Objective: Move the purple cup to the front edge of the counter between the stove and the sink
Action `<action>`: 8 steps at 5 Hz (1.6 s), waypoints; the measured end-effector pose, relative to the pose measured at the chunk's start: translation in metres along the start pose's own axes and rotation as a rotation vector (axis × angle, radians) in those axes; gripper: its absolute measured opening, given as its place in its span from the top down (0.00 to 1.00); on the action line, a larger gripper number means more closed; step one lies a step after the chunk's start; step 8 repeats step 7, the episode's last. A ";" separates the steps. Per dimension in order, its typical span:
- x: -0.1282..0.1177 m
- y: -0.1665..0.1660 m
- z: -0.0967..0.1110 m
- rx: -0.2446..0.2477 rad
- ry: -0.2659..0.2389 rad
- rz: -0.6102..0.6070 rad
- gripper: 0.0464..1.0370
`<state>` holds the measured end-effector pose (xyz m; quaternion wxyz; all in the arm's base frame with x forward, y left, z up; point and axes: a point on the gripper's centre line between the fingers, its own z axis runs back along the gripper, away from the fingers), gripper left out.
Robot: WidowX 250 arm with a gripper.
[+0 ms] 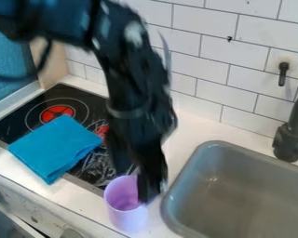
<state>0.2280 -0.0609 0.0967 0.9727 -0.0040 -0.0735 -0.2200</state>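
Note:
The black gripper hangs down from the upper left, its lower end at the right side of a light purple cup. The cup stands upright on the white counter between the stove and the sink, its mouth facing up. The gripper's dark tip overlaps the cup's right rim and hides part of it. Whether the two touch, I cannot tell. A folded blue cloth lies across the front left of the black stove top.
A grey sink is set into the counter at the right, with a dark faucet behind it. White wall tiles rise at the back, with a small black hook. Stove knobs line the counter's front edge.

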 end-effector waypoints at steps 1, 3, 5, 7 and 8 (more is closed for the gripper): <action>0.013 0.020 0.013 -0.008 -0.096 0.039 0.03; 0.061 0.056 0.005 0.101 -0.071 0.077 0.03; 0.085 0.055 -0.018 0.038 -0.059 0.174 0.03; 0.096 0.051 -0.011 -0.010 -0.059 0.293 0.03; 0.096 0.051 -0.011 -0.010 -0.059 0.293 0.03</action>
